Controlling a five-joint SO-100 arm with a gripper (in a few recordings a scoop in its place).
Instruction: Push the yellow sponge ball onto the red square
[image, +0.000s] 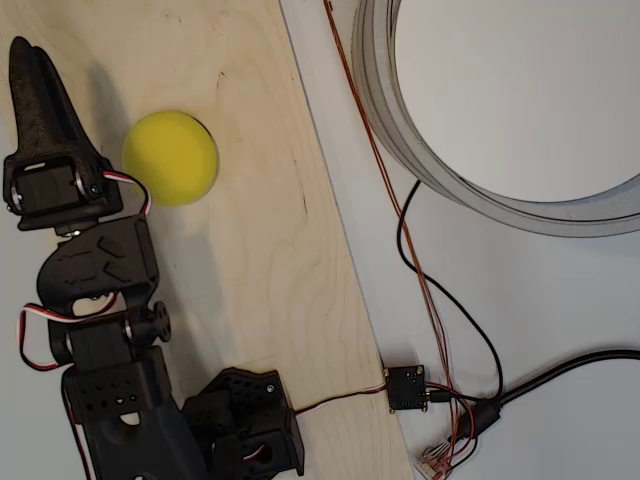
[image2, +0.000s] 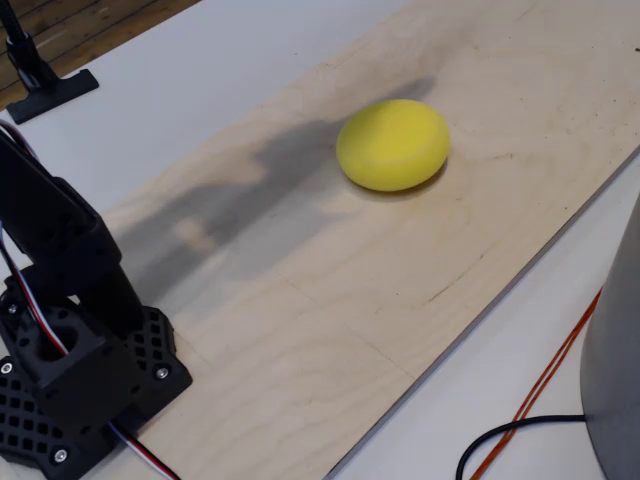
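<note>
Overhead view showed the yellow sponge ball (image: 170, 157) just right of the jaws (image: 30, 75), which looked closed and held nothing.

There's the yellow sponge ball (image: 170, 157), bright and matte, sitting on the pale wooden board (image: 270, 250). From overhead it looks cleanly round; in the fixed view (image2: 393, 144) it reads a touch squat, wider than tall, though that may just be the angle. It rests on bare wood, roughly midway between the board's left and right edges in the overhead view, throwing a soft shadow to one side, and nothing is touching it
</note>
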